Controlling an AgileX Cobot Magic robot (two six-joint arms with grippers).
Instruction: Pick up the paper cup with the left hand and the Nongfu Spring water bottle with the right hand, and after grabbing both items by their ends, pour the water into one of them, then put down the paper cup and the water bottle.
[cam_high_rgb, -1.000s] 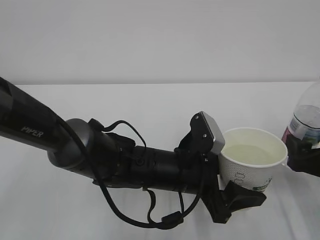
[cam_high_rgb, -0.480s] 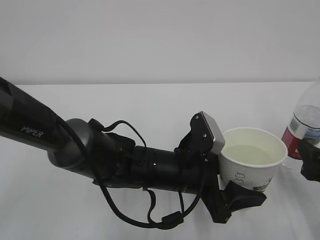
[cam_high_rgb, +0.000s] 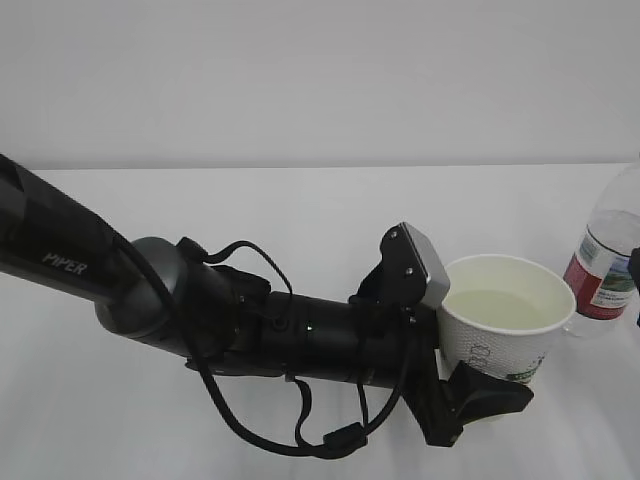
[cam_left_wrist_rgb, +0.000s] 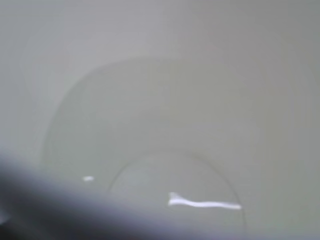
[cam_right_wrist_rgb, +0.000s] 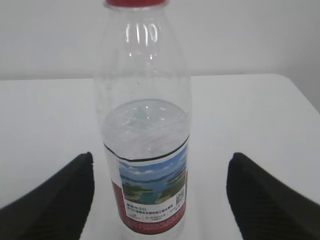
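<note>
The paper cup (cam_high_rgb: 505, 340) is white with a cream inside and grey print, and it holds water (cam_high_rgb: 500, 308). My left gripper (cam_high_rgb: 492, 362) is shut on its lower part, with one black finger (cam_high_rgb: 485, 392) in front of the cup. The left wrist view looks down into the cup (cam_left_wrist_rgb: 160, 90) at the water (cam_left_wrist_rgb: 175, 197). The Nongfu Spring water bottle (cam_high_rgb: 606, 250) stands upright on the table to the right of the cup, partly full. In the right wrist view the bottle (cam_right_wrist_rgb: 147, 135) stands between the fingers of my open right gripper (cam_right_wrist_rgb: 161, 167), with a gap on each side.
The white table (cam_high_rgb: 300, 220) runs back to a plain grey wall. My left arm (cam_high_rgb: 150, 290), lettered PIPER and hung with cables, lies across the table's left and middle. Only a dark sliver of my right gripper (cam_high_rgb: 636, 285) shows at the right edge.
My right gripper has drawn back to the right, off the bottle, which now stands free. The left arm and the cup have not moved.
</note>
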